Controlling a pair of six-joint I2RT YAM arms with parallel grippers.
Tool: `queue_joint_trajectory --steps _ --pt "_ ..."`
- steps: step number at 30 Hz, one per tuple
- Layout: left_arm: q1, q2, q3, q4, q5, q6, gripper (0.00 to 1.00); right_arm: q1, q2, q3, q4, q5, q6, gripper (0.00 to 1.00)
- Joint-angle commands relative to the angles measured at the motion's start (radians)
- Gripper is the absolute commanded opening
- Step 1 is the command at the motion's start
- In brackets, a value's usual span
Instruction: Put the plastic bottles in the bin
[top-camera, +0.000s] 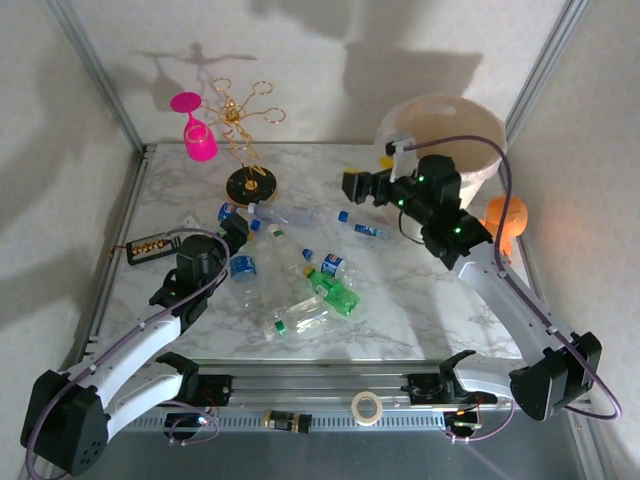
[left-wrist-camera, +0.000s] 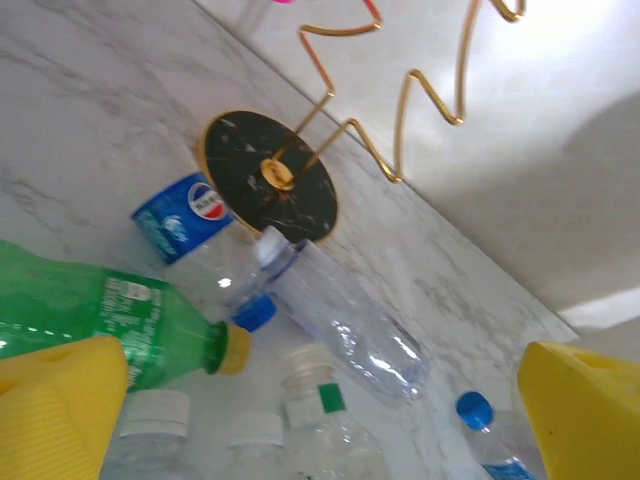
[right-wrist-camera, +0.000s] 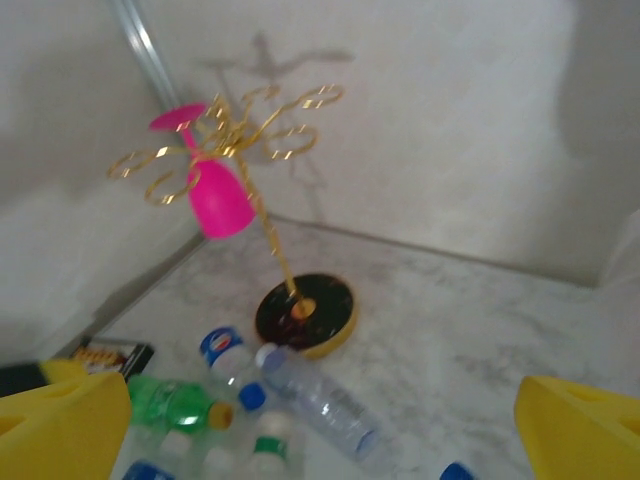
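"What is shown?"

"Clear and green plastic bottles (top-camera: 333, 290) are seen strewn on their sides over the white marbled table (top-camera: 430, 310), mostly left of its centre. The large round cream-white bin (top-camera: 455, 115) is stationed by the far right corner."

"What could go wrong?"

"Bottles at the far side of the heap could be rolled or knocked aside, as they are crowded so closely that a finger may be brought down on a neighbour. The twisted gold wire stand with its round black base (top-camera: 250, 185) could be tipped if the clear, pale-capped bottle (left-wrist-camera: 345, 315) beside it is approached from too far back. With it, the bright pink plastic wine glass (top-camera: 201, 140) could be toppled. At the bin, a bottle could be dropped outside if it is released short of the tall rim."

"And the pincers?"

"Both are spread wide, with nothing gripped. The left pincer (left-wrist-camera: 325, 355) is poised above the heap's far left part, where a green bottle with a yellow cap (left-wrist-camera: 165, 320) is seen near one finger. The right pincer (right-wrist-camera: 320, 400) is held just left of the bin; a small blue-capped bottle (top-camera: 368, 230) is seen lying apart from the heap, nearer the table's near edge than that pincer."
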Motion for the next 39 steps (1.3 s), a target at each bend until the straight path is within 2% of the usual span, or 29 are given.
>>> queue_joint_trajectory --steps 1,7,17,23,29,39 --pt "0.046 0.003 0.043 -0.053 0.001 0.018 1.00 0.041 0.006 -0.051 0.033 -0.006 0.019 0.99" --pt "0.140 0.080 0.098 -0.054 0.059 0.074 1.00 0.082 0.030 -0.129 0.048 -0.005 0.069 0.99" --pt "0.282 0.329 0.278 -0.091 0.204 0.106 1.00 0.098 0.049 -0.187 0.037 0.020 0.072 0.99" --pt "0.302 0.510 0.396 -0.113 0.269 0.131 1.00 0.100 0.055 -0.201 0.062 0.005 0.076 0.99" --pt "0.306 0.659 0.486 -0.130 0.306 0.038 1.00 0.105 0.061 -0.205 0.055 0.024 0.075 0.99" --pt "0.306 0.818 0.566 -0.120 0.233 -0.067 1.00 0.107 0.046 -0.229 0.055 0.042 0.078 0.99"
